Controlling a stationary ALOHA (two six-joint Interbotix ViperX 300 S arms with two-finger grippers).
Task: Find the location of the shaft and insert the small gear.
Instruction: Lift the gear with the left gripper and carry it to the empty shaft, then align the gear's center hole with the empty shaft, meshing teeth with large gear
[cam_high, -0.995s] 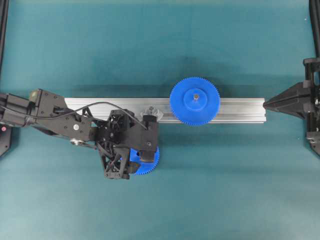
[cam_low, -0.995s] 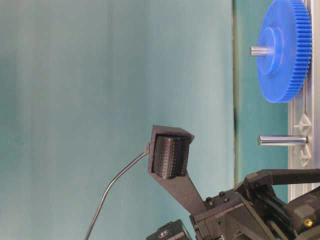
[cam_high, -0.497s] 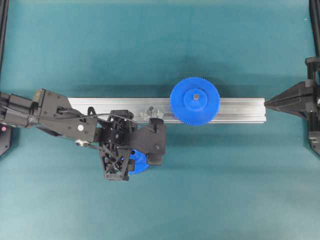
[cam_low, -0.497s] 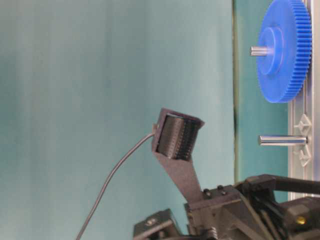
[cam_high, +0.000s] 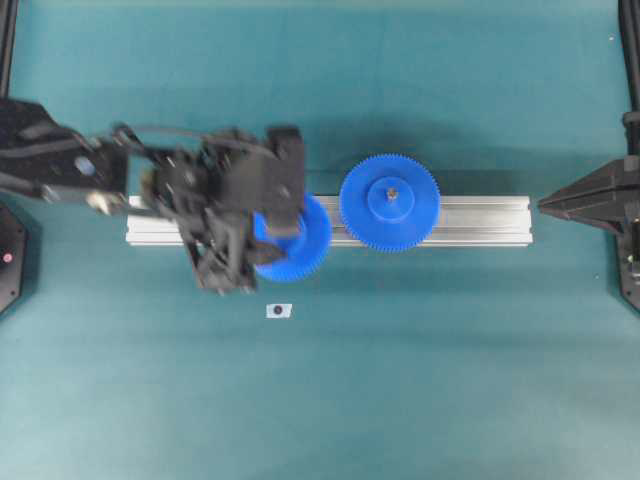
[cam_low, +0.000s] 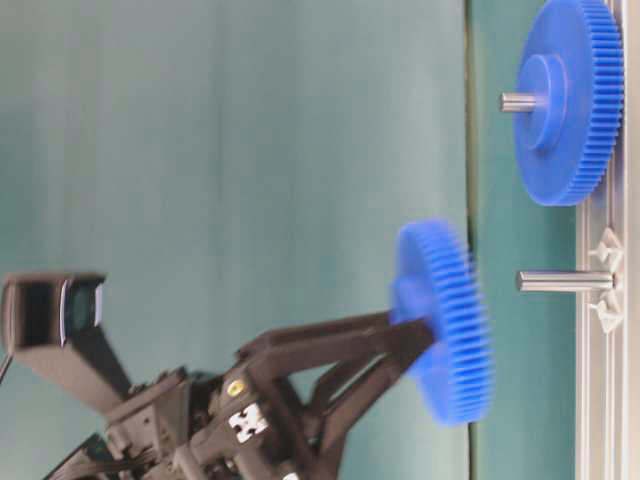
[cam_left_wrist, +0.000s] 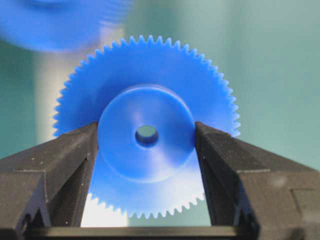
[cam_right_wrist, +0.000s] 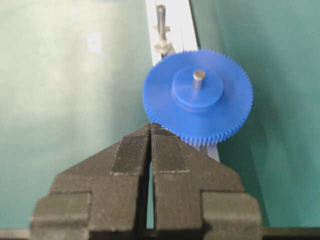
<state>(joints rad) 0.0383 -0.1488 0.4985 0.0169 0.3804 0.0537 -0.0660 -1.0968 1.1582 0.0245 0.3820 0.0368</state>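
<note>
I am gripping the small gear (cam_left_wrist: 146, 136) by its raised hub, my left gripper (cam_left_wrist: 146, 150) spread partway with a finger pressing on each side. I am holding it above the aluminium rail (cam_high: 480, 220), just off the tip of the shaft (cam_low: 565, 281). My right gripper (cam_right_wrist: 150, 145) is resting pressed together, empty, near the larger gear (cam_high: 390, 202).

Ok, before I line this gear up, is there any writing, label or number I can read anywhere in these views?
No readable text in any view.
Small white tag on the table mat: a dark dot on it, no legible characters.
White mark on the left gripper's body: too blurred to read.
Small gear, large gear and metal rail: no markings visible.
</note>
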